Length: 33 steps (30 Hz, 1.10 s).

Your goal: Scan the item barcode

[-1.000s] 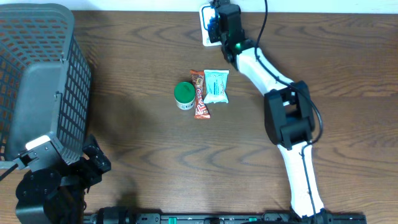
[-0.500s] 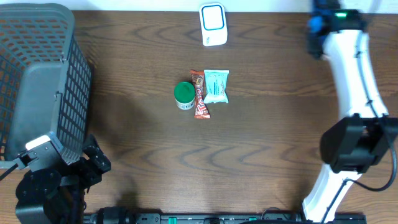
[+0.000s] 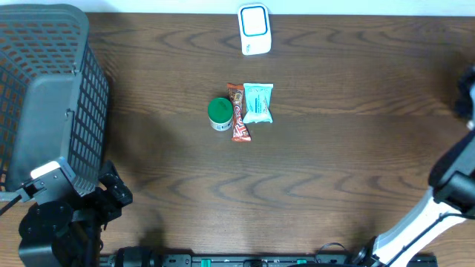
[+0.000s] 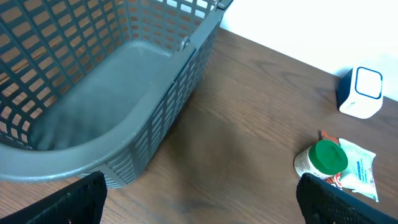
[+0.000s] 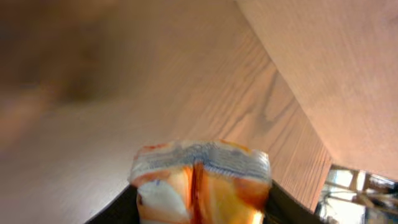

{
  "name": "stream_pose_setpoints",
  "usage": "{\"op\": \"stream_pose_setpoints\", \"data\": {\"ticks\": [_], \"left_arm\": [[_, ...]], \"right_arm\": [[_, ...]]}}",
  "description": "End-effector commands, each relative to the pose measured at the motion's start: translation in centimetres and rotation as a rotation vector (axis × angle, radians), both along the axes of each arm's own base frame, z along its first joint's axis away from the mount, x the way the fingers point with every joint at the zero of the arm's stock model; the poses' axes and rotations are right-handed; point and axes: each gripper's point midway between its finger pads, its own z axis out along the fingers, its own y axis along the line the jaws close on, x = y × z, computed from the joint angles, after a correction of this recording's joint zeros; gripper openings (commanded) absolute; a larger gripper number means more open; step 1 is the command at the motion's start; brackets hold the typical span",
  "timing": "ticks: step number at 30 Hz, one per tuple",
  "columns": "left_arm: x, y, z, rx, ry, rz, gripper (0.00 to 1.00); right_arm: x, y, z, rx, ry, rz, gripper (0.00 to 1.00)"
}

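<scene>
Foil comes first, at the bottom centre of the right wrist view. An orange packet (image 5: pixel 202 180), blurred, sits in the right claw (image 5: pixel 199 208). Its sides rest against the dark fingers (image 5: pixel 112 211) at the lower left and lower right, so the claw is pinching it. Behind the packet a pale wood-grain surface runs to the upper right, too smeared to tell more.

In the left wrist view the left claw (image 4: pixel 199 208) is spread wide with nothing in it. Its fingers (image 4: pixel 65 202) show only at the two bottom corners. Just past them the grey basket (image 4: pixel 165 115) fills the upper left, resting on the brown table (image 4: pixel 242 130). Farther off, at the right edge, stands a green-lidded tub (image 4: pixel 326 157) with a pale blue packet (image 4: pixel 362 165) beside it.

From overhead a red-brown bar (image 3: pixel 238 113) lies between those two, all three side by side at the centre. Farthest, at the top centre, the white scanner (image 3: pixel 254 30) sits well apart from them. The right arm (image 3: pixel 449 185) hugs the right edge.
</scene>
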Motion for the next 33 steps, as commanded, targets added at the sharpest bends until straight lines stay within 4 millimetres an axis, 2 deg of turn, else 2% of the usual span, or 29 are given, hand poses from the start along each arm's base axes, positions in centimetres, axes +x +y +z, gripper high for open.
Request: {"op": "stream_pose_setpoints", "data": {"ticks": [1,3,4,5,6,9,12,14,16,18,20,22,23,24,26,29,33], "left_arm": [[-0.1,0.2,0.0,0.005,-0.002,0.011,0.98],[-0.1,0.2,0.0,0.005,-0.002,0.011,0.98],[-0.1,0.2,0.0,0.005,-0.002,0.011,0.98],[-0.1,0.2,0.0,0.005,-0.002,0.011,0.98],[-0.1,0.2,0.0,0.005,-0.002,0.011,0.98],[-0.1,0.2,0.0,0.005,-0.002,0.011,0.98],[-0.1,0.2,0.0,0.005,-0.002,0.011,0.98],[-0.1,0.2,0.0,0.005,-0.002,0.011,0.98],[-0.1,0.2,0.0,0.005,-0.002,0.011,0.98],[-0.1,0.2,0.0,0.005,-0.001,0.011,0.98],[-0.1,0.2,0.0,0.005,-0.001,0.011,0.98],[-0.1,0.2,0.0,0.005,-0.002,0.011,0.98],[-0.1,0.2,0.0,0.005,-0.002,0.011,0.98],[-0.1,0.2,0.0,0.005,-0.001,0.011,0.98],[-0.1,0.2,0.0,0.005,-0.002,0.011,0.98],[-0.1,0.2,0.0,0.005,-0.001,0.011,0.98],[-0.1,0.2,0.0,0.005,-0.001,0.011,0.98]], "right_arm": [[-2.7,-1.3,-1.6,0.014,0.051,-0.03,0.49],[-3.2,-1.7,-1.7,0.017,0.062,-0.032,0.5],[-3.1,-1.9,-1.4,0.013,0.055,-0.033,0.57],[-2.9,-1.9,-1.0,0.009,0.05,-0.031,0.85],[-2.5,-1.7,-0.7,0.008,0.048,-0.023,0.99],[-0.2,0.1,0.9,0.032,0.02,0.036,0.99],[3.6,3.6,3.0,0.089,-0.044,0.14,0.99],[6.2,7.6,4.4,0.149,-0.097,0.22,0.99],[8.7,12.8,5.2,0.249,-0.149,0.315,0.99],[10.9,19.3,5.1,0.369,-0.185,0.426,0.99],[11.7,25.0,4.5,0.467,-0.195,0.478,0.99],[11.7,32.3,3.3,0.626,-0.199,0.507,0.99],[11.2,37.8,2.4,0.751,-0.194,0.524,0.99],[10.9,40.6,1.9,0.8,-0.189,0.521,0.99],[10.2,44.2,0.8,0.83,-0.176,0.485,0.99],[9.3,48.4,-0.8,0.85,-0.159,0.452,0.99],[8.4,53.5,-2.9,0.865,-0.121,0.508,0.99]]}}
